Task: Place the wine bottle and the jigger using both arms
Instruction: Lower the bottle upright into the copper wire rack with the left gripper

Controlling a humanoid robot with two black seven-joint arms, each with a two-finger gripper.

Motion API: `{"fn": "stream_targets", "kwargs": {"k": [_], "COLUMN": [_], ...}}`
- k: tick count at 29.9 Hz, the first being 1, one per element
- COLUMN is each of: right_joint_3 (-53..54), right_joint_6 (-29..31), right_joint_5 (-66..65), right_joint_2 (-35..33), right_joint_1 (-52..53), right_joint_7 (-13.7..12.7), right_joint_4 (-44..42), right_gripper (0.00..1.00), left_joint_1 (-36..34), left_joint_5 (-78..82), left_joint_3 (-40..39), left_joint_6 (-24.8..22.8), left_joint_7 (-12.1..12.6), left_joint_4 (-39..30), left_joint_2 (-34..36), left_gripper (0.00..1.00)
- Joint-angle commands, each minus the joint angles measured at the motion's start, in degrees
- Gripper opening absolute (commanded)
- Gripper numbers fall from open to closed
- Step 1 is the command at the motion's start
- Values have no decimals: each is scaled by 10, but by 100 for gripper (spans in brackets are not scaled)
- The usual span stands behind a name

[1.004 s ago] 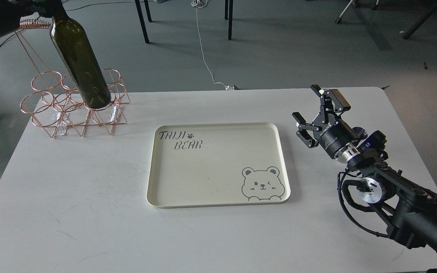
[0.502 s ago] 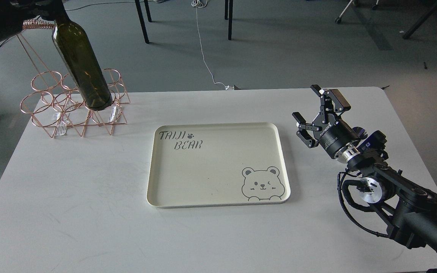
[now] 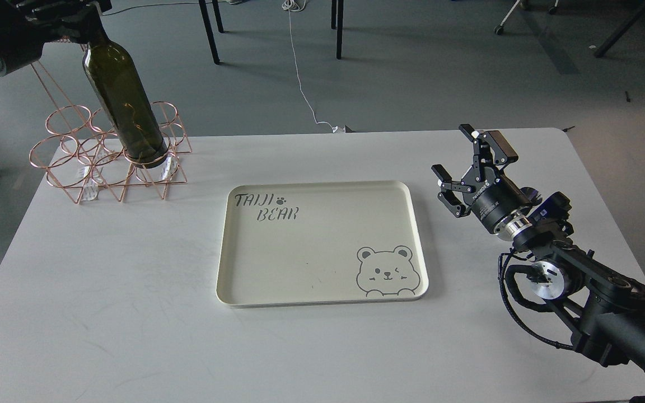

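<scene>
The wine bottle [image 3: 124, 106] is dark olive-green and leans with its top to the left. Its base sits in a front ring of the copper wire rack [image 3: 70, 162] at the table's far left. My left gripper [image 3: 79, 19] is at the top left corner, shut around the bottle's neck, which it hides. My right gripper [image 3: 468, 162] is open and empty, held above the table just right of the cream tray [image 3: 322, 299]. The jigger is not in view.
The tray has "TAIJI BEAR" lettering and a bear drawing, and lies at the middle of the white table [image 3: 104, 313]. Chair legs [image 3: 210, 31] and a cable [image 3: 300, 73] are on the floor beyond the table's far edge.
The bottle has moved down and a little to the right, deeper into the rack ring, with my left gripper following it. The right arm has not moved.
</scene>
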Motion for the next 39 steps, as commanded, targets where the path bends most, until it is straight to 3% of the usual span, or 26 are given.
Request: {"fn": "stream_targets", "kwargs": {"k": [1, 39], "right_joint_3": [0, 0], "right_joint_6": [0, -3], "right_joint_5": [0, 0], "right_joint_2": [0, 0], "right_joint_1": [0, -1], "right_joint_7": [0, 0], "right_joint_4": [0, 0], "right_gripper": [99, 99], "left_joint_1": [2, 44], "left_joint_5": [-2, -14], "left_joint_3": [1, 29], "left_joint_6": [0, 56], "left_joint_7": [0, 0], "left_joint_4": [0, -2], "left_joint_2": [0, -6], "left_gripper": [20, 25]}}
